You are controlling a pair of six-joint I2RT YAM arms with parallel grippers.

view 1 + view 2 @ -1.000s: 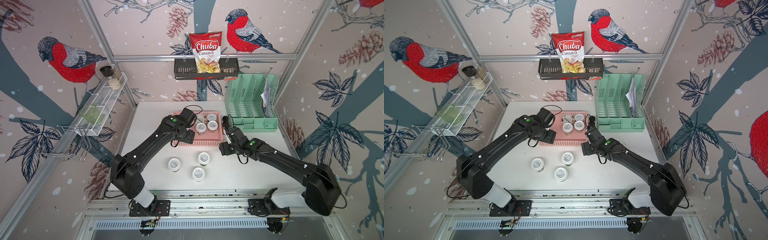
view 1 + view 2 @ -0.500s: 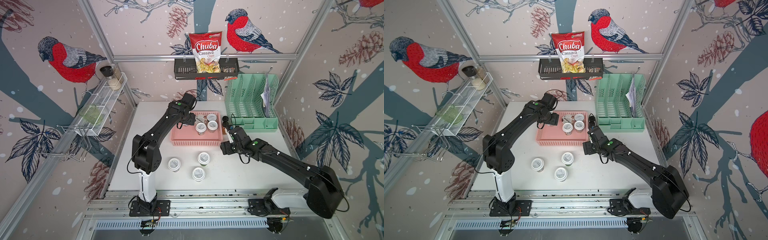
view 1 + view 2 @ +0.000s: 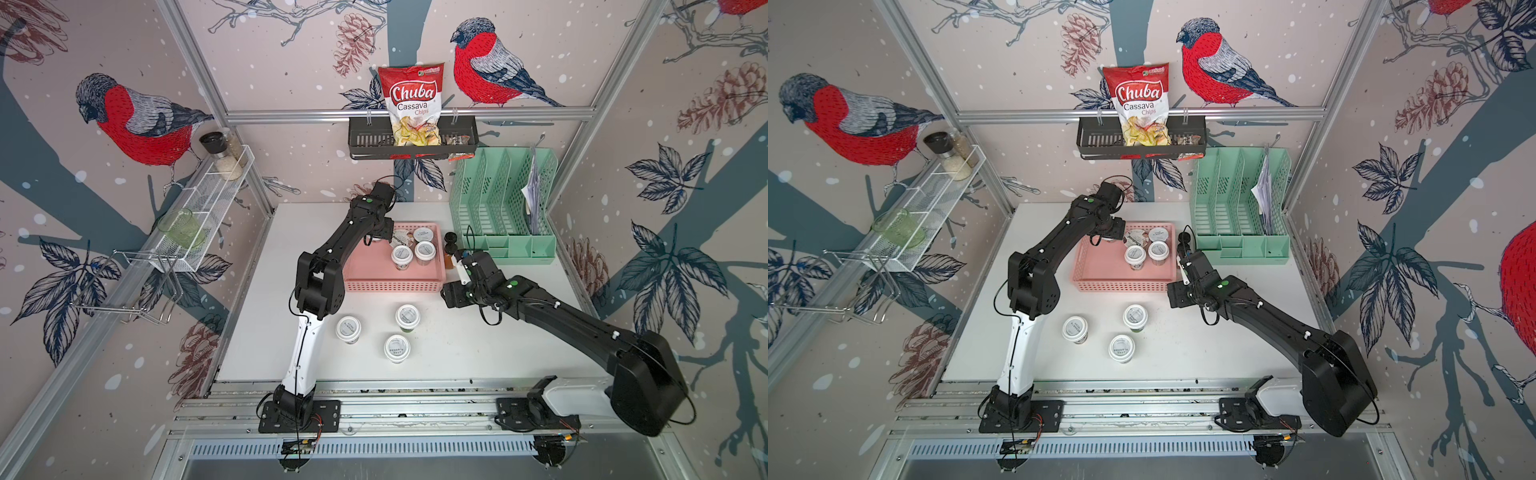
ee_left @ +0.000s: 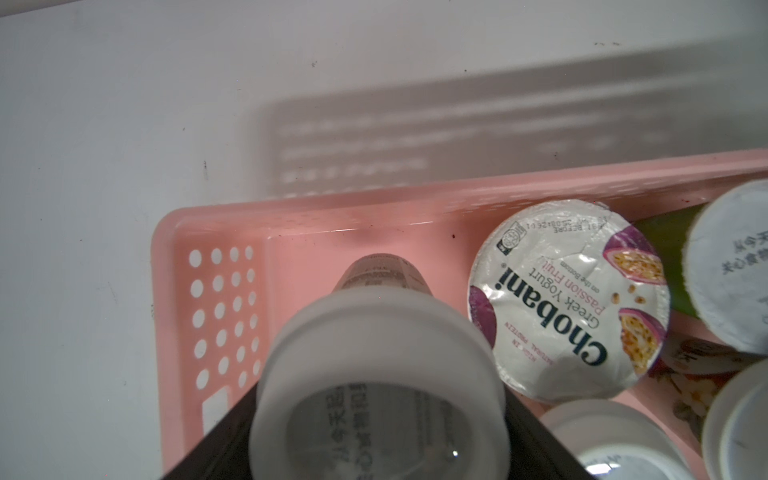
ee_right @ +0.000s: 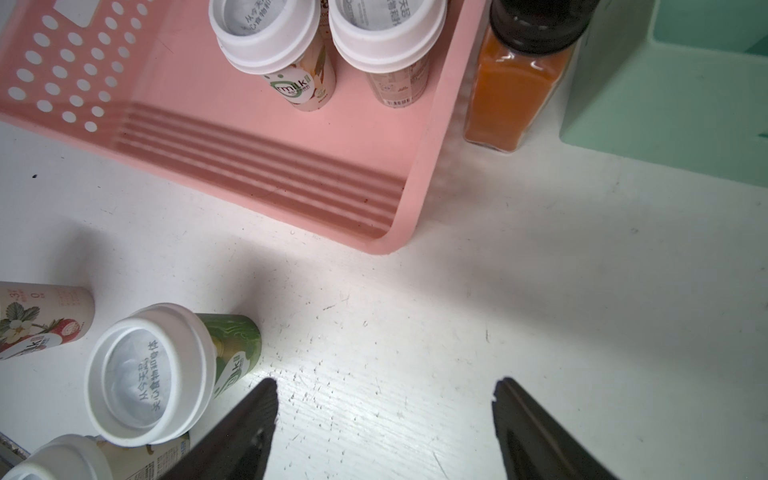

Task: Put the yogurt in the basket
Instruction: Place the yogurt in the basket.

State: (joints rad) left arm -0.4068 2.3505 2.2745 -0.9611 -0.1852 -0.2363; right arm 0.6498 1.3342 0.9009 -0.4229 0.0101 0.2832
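White-lidded round yogurt cup (image 4: 376, 374) is clamped in the left gripper (image 4: 374, 453), over a corner of the pink perforated plastic basket (image 3: 395, 286) at frame centre in both top views. Four more cups (image 3: 402, 254) sit inside, three cups (image 3: 407, 316) on the white table (image 3: 457, 345) below. Right gripper (image 5: 384, 399) is spread wide and empty.

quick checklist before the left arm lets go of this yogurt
1. Grip: left claw shut on held cup, ok.
2. Placement: held cup over the basket, inside its rim, ok.
3. Landing spot: bare floor beneath, ok.
4. Clearance from Chobani cup: cannot tell.
5. Other arm: right claw open, empty, outside the basket, ok.
6. Job done: not ok, three cups stand on the table.
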